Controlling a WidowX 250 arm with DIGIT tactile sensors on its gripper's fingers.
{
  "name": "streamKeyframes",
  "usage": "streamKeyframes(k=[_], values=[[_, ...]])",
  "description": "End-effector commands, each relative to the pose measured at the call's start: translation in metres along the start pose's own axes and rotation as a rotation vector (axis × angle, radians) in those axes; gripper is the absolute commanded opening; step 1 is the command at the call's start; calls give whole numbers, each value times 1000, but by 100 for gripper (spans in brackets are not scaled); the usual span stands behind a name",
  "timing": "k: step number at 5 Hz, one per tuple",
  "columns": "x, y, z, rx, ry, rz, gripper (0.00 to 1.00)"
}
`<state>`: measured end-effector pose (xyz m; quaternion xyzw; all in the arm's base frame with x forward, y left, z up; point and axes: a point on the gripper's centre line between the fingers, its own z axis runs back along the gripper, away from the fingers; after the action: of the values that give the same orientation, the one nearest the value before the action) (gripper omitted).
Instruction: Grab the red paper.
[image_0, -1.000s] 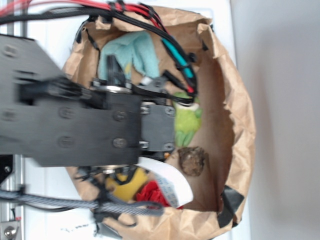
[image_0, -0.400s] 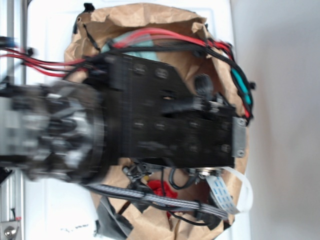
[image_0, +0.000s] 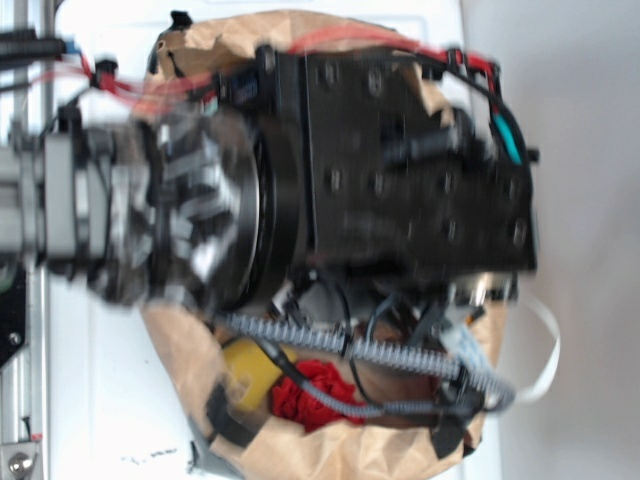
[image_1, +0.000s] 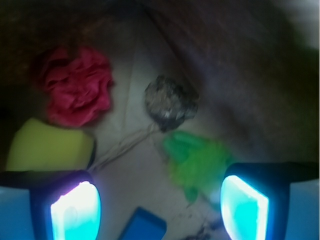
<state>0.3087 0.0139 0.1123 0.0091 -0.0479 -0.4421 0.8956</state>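
Arm is swinging farther over the bag (image_0: 330, 450), fingers (image_1: 244, 202) released, red paper (image_1: 76, 86) sitting at 10 o'clock, ungrabbed.

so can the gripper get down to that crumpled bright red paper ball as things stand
Probably yes. In the wrist view the gripper is open and empty, and the crumpled bright red paper ball lies uncovered ahead to the left. The yellow sponge sits close beside it and may crowd one finger.

**Hidden, cropped and blurred items**

Robot arm (image_0: 330, 190): motion-blurred, covers most of the paper bag (image_0: 340, 455) interior in the exterior view. Red paper (image_0: 312, 392): partly behind cables. Yellow sponge (image_1: 47, 147), blue object (image_1: 144, 226): partly covered or cut off in the wrist view. Gripper (image_1: 160, 205): only fingertips visible
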Motion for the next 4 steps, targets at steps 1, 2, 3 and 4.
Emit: streamKeyframes(k=[1, 2, 3, 4], values=[[-3, 0, 29, 101, -67, -32, 100], [-1, -13, 9, 116, -53, -110, 100], [3, -29, -8, 72, -59, -215, 100], [12, -45, -14, 52, -100, -304, 100]])
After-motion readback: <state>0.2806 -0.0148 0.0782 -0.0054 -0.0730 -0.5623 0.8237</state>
